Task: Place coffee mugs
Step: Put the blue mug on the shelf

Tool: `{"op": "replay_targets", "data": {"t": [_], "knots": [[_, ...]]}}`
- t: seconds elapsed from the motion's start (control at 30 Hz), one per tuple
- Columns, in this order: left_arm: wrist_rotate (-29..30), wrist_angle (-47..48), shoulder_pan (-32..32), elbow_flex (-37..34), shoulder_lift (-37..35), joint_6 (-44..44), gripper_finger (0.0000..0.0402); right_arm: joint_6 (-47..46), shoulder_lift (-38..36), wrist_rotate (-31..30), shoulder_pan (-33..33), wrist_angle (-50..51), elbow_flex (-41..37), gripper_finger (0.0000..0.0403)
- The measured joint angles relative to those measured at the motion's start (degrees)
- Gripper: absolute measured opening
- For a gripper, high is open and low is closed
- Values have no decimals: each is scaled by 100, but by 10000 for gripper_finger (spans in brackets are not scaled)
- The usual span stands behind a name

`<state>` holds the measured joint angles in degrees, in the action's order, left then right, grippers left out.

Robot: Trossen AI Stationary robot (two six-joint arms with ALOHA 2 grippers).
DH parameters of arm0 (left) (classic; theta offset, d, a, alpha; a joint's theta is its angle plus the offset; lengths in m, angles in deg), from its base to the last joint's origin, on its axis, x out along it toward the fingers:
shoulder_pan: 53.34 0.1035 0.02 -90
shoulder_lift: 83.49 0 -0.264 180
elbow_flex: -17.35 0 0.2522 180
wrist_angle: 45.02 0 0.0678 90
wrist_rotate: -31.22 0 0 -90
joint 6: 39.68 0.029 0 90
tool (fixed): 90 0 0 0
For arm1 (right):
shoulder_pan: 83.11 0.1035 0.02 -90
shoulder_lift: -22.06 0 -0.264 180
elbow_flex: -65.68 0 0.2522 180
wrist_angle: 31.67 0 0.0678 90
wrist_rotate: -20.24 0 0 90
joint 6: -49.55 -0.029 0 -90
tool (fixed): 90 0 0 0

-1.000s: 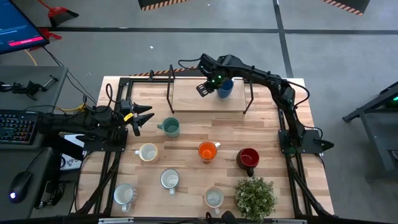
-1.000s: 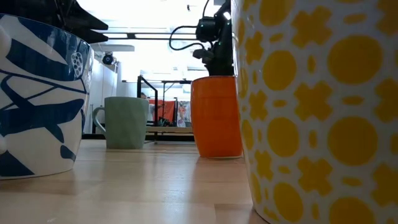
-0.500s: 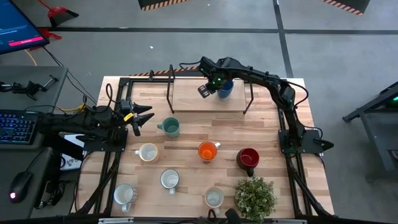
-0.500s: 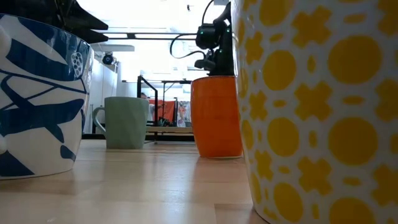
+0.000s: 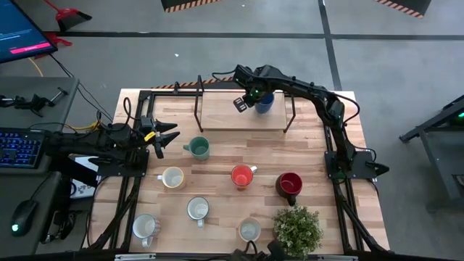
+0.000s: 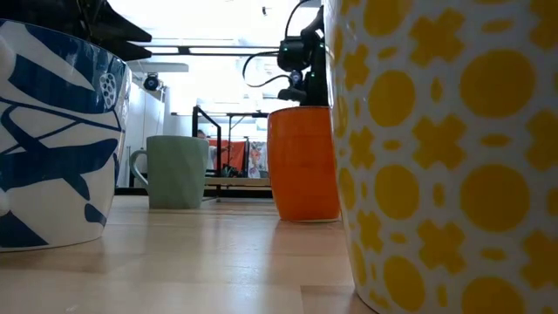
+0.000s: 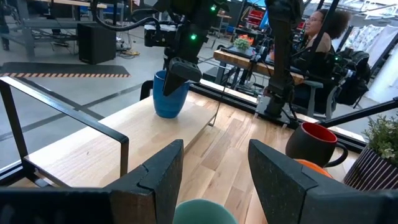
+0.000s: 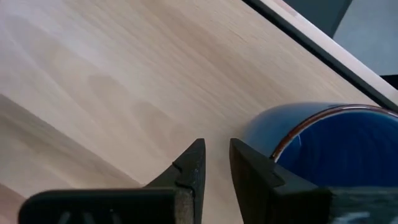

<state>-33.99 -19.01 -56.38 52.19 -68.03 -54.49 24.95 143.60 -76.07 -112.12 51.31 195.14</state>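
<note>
The right pincer (image 8: 214, 163) is hovering just beside the blue mug (image 8: 323, 146), its fingers nearly together, grasping nothing; the left pincer (image 7: 214, 171) is waiting, spread.

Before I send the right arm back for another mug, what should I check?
1. Blue mug upright on the raised shelf: ok.
2. Right gripper empty: ok. Its fingers stand narrowly apart with nothing between them, and the mug is beside them.
3. Gap between the right gripper and the blue mug wide enough to lift away without a knock: cannot tell, as they are very close.
4. Left gripper open, empty and parked at the table's left side: ok.
5. Next mugs upright on the table: ok for the teal mug, orange mug and dark red mug.
</note>
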Motion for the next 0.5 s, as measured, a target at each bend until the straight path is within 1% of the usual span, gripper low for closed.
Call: {"op": "replay_targets", "data": {"t": [0.5], "knots": [[0,0,-1,0,1,0,172,49,0,-230,-180,344,0,63]]}}
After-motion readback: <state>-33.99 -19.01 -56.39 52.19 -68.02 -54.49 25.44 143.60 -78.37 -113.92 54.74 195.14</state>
